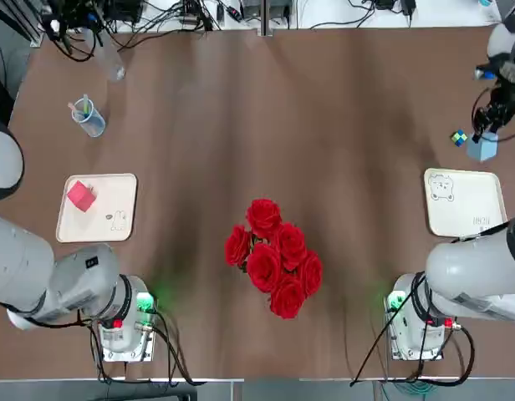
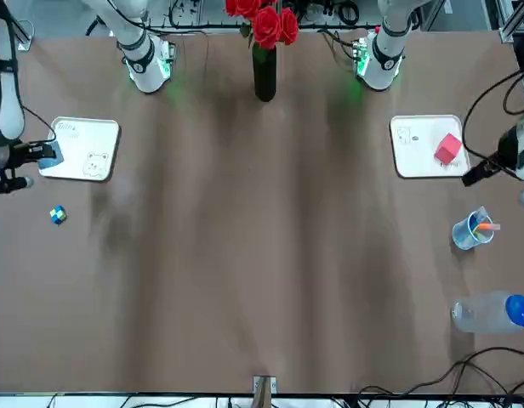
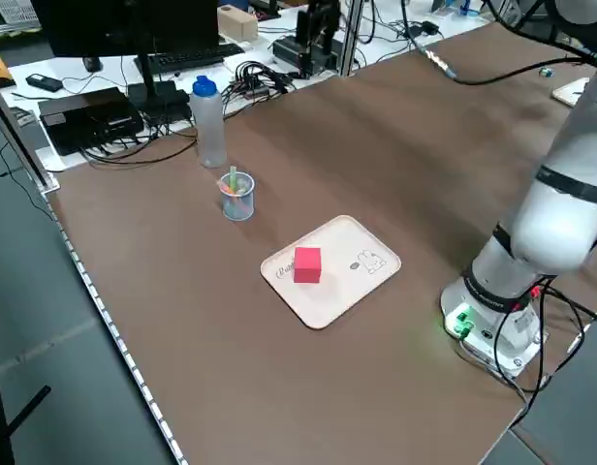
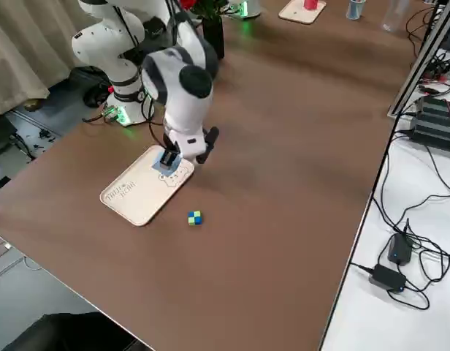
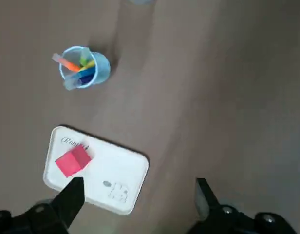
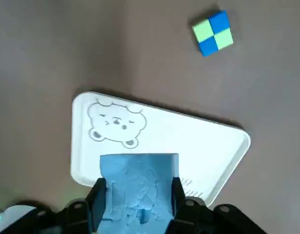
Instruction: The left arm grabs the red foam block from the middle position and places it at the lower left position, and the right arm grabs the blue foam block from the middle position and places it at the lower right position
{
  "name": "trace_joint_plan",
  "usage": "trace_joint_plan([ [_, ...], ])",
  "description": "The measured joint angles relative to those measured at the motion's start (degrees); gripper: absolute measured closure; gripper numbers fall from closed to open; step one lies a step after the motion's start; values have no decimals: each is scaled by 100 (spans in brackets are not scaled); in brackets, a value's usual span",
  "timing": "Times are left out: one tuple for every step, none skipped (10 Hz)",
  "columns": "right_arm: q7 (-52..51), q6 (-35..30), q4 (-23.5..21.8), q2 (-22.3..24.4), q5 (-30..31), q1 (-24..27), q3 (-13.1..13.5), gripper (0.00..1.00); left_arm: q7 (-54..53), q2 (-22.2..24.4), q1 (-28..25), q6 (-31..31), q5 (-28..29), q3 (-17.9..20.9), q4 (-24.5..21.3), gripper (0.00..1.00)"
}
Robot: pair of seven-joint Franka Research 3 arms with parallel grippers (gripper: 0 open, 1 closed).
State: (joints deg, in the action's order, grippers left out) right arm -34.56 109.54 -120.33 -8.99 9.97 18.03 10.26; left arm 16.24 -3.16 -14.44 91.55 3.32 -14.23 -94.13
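The right gripper (image 6: 139,200) grasps the blue foam block (image 6: 139,187) above the right white tray (image 6: 208,136); a checkered cube (image 6: 213,33) lies beyond that tray. The left gripper (image 5: 140,200), released, hangs near the left tray (image 5: 128,170), which bears the red foam block (image 5: 73,161). Both trays rest on the brown tabletop (image 1: 358,109); a monitor (image 3: 134,24) stands farther off.

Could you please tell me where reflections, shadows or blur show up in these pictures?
Top view: soft dark streaks and a green glow on the tabletop; front view: long vertical streaks of sheen and shade; left wrist view: a shadow beside the pen cup; right wrist view: dark shadow along the white tray's edge, faint lettering partly hidden.
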Motion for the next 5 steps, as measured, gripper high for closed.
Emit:
trace_joint_plan([
  [-199, 256, -148, 0, 16, 203, 1, 42, -105, 13, 326, -217, -161, 162, 309, 0],
  [-378, 520, -270, 0, 18, 410, 3, 41, -151, 24, 504, -343, -230, 184, 560, 0],
  [-562, 932, -466, -13, 19, 603, 3, 41, -159, 40, 682, -401, -236, 189, 684, 0],
  [-707, 1367, -704, -72, 20, 739, 3, 41, -160, 57, 825, -405, -236, 187, 708, 0],
  [-788, 1697, -894, -172, 21, 820, 3, 41, -171, 75, 966, -406, -237, 199, 709, 0],
])
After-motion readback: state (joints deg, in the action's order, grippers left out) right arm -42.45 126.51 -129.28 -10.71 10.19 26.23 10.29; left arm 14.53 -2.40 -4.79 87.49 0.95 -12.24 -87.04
